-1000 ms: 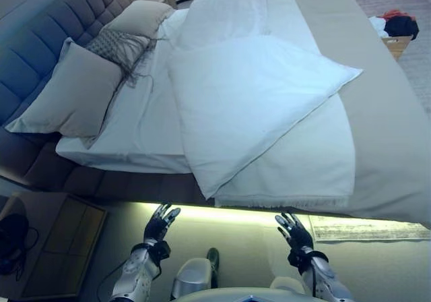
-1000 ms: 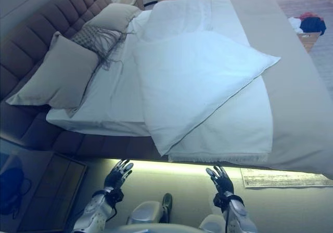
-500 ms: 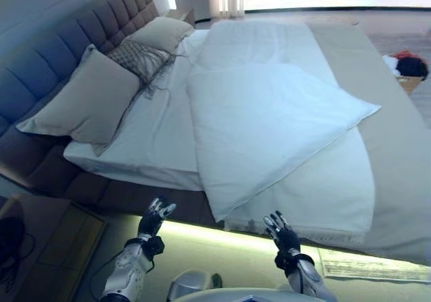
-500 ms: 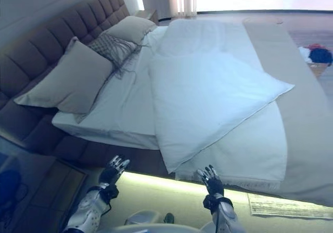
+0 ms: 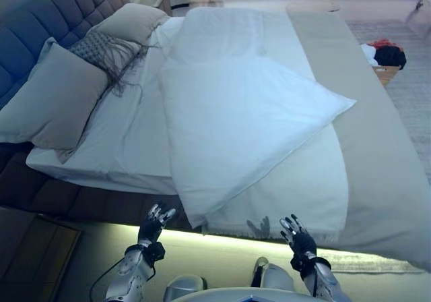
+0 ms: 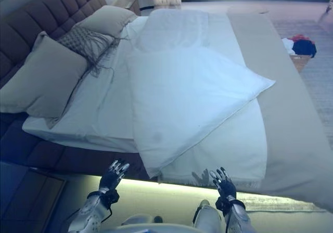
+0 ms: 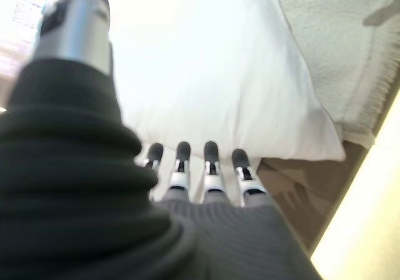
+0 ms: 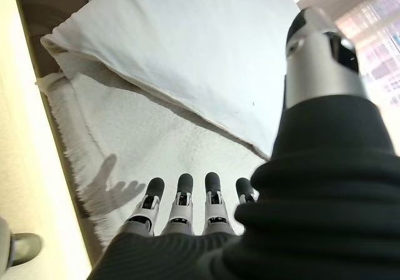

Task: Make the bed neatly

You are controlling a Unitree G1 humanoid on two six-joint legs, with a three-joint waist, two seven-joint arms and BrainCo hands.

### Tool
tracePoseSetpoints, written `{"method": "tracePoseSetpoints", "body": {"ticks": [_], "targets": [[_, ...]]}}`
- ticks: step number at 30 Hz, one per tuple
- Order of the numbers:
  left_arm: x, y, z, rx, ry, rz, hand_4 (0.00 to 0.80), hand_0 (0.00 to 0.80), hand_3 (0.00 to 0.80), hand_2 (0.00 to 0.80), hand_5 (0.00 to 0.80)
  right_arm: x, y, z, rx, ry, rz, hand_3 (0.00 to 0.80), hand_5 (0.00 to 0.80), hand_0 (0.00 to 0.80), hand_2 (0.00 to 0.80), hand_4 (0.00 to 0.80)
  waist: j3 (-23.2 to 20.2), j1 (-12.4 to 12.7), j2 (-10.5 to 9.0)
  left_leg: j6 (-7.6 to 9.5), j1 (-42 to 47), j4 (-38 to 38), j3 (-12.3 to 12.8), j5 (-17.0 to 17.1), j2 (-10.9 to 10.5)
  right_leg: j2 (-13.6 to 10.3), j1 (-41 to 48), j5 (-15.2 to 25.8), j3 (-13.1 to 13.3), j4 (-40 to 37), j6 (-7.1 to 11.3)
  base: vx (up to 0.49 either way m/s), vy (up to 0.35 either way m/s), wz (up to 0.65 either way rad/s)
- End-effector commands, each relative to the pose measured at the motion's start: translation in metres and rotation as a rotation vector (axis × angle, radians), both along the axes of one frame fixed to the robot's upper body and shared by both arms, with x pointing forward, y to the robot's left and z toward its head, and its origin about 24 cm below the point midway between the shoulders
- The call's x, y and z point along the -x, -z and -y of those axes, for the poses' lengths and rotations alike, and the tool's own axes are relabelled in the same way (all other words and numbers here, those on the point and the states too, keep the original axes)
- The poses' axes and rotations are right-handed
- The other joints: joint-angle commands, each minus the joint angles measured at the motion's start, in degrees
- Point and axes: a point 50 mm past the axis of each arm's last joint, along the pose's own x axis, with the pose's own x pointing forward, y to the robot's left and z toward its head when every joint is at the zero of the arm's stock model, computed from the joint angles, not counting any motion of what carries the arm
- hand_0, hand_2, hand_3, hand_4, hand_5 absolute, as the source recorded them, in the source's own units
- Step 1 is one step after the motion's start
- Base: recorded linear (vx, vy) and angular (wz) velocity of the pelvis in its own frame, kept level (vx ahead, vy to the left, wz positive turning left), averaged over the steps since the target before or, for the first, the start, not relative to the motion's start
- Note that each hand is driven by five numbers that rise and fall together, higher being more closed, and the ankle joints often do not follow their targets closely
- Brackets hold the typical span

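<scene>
A white duvet point(image 5: 236, 113) lies crooked on the bed, one corner hanging over the near edge point(image 5: 195, 216) and another pointing right point(image 5: 343, 103). Under it are a white fringed blanket point(image 5: 303, 187) and a beige bedspread point(image 5: 377, 154). Two beige pillows point(image 5: 50, 100) point(image 5: 131, 22) and a grey fringed cushion point(image 5: 97, 46) lean at the tufted headboard point(image 5: 54, 12). My left hand point(image 5: 155, 220) and right hand point(image 5: 296, 233) are both open, held up just before the bed's near edge, touching nothing. The wrist views show straight fingers point(image 7: 209, 161) point(image 8: 181, 195) facing the duvet point(image 8: 187, 61).
A lit strip point(image 5: 114, 229) runs under the bed's near side. A dark nightstand point(image 5: 30, 241) stands at the lower left. A basket of clothes point(image 5: 385, 56) sits on the rug beyond the bed's foot end. A pale mat point(image 5: 377, 265) lies on the floor at the right.
The whole picture has shifted, so the camera moved. Both hands stay open and raised near the bed's edge; the right hand's shadow now falls on the fringed blanket.
</scene>
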Motion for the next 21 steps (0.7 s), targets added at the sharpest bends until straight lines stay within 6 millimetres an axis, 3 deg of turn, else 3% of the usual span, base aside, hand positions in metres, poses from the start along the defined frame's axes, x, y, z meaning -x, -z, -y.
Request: {"method": "tracePoseSetpoints", "body": {"ticks": [1,3,5,6,8,9,12,14,17,21], "targets": [[-0.016,-0.026,-0.02,-0.048,-0.024,0.155,0.0,0.0,0.0,0.0,0.0,-0.014,-0.007,-0.017,-0.047,-0.016,0.088,0.0,0.0,0.0,0.0,0.0,-1.18,-0.14,-3.23,5.2,1.73,10.28,1.43,3.52,-7.1,0.53,1.67,18.41,0.72,-18.31,6.76,0.303,-0.258,0.18],[-0.019,-0.028,-0.016,-0.042,-0.005,0.178,0.0,0.0,0.0,0.0,0.0,-0.015,-0.009,-0.017,-0.052,-0.028,0.098,0.0,0.0,0.0,0.0,0.0,-1.36,-0.54,-2.85,2.86,0.72,15.17,2.23,9.01,-6.22,1.6,3.34,16.34,-0.17,-17.88,5.33,0.222,-0.232,0.23],[-0.023,-0.032,-0.008,-0.026,0.015,0.198,0.0,0.0,0.0,0.0,0.0,-0.016,-0.009,-0.008,-0.018,-0.041,0.087,0.0,0.0,0.0,0.0,0.0,-1.51,-0.27,-2.63,0.37,-2.39,22.67,3.43,14.14,-6.77,2.28,6.1,14.2,-2.29,-18.67,3.63,0.232,-0.232,0.2],[-0.024,-0.031,-0.004,-0.017,0.018,0.189,0.0,0.0,0.0,0.0,0.0,-0.017,-0.01,-0.003,0.002,-0.03,0.079,0.0,0.0,0.0,0.0,0.0,-1.19,-0.01,-2.67,-0.52,-4.87,25.82,4.44,15.56,-6.63,1.95,7.52,13.29,-3.05,-18.84,2.91,0.173,-0.167,0.2],[-0.024,-0.029,0.002,-0.011,0.035,0.175,0.0,0.0,0.0,0.0,0.0,-0.022,-0.013,0.004,0.011,-0.003,0.09,0.0,0.0,0.0,0.0,0.0,-0.29,0.3,-2.27,-1.92,-9.79,28.97,5.61,16.21,-3.76,2.12,9.89,11.74,-3.85,-18.97,1.78,0.121,-0.103,0.29],[-0.024,-0.028,0.003,-0.012,0.038,0.175,0.0,0.0,0.0,0.0,0.0,-0.022,-0.013,0.004,0.01,0.001,0.093,0.0,0.0,0.0,0.0,0.0,-0.28,0.23,-2.48,-1.96,-10.43,28.7,5.63,16.59,-3.7,1.85,9.99,11.64,-4.0,-19.04,1.72,0.113,-0.05,0.26],[-0.024,-0.024,0.006,-0.011,0.019,0.161,0.0,0.0,0.0,0.0,0.0,-0.033,-0.018,0.003,-0.005,0.029,0.105,0.0,0.0,0.0,0.0,0.0,0.66,0.77,-1.72,-1.91,-12.51,20.79,5.44,17.4,-0.22,2.61,11.59,10.08,-3.73,-19.17,1.72,0.142,0.038,0.02],[-0.025,-0.023,0.004,-0.012,0.003,0.153,0.0,0.0,0.0,0.0,0.0,-0.038,-0.02,0.001,-0.003,0.041,0.102,0.0,0.0,0.0,0.0,0.0,0.72,1.27,-0.64,-2.49,-12.25,11.89,3.81,20.13,2.1,3.84,12.3,9.12,-2.71,-19.79,1.65,0.149,0.142,-0.01],[-0.023,-0.019,0.003,-0.01,0.005,0.134,0.0,0.0,0.0,0.0,0.0,-0.038,-0.022,0.0,0.007,0.07,0.099,0.0,0.0,0.0,0.0,0.0,0.8,2.86,1.74,-5.29,-14.08,-2.16,2.3,26.23,6.64,4.81,14.22,6.79,-3.17,-20.17,1.61,0.185,0.209,0.29],[-0.011,-0.012,0.004,0.004,0.02,0.101,0.0,0.0,0.0,0.0,0.0,-0.029,-0.022,-0.001,0.003,0.089,0.096,0.0,0.0,0.0,0.0,0.0,0.97,3.68,2.78,-7.27,-14.19,-7.65,2.08,29.9,10.98,3.46,16.35,3.77,-3.94,-18.21,1.34,0.224,0.192,0.33]]}}
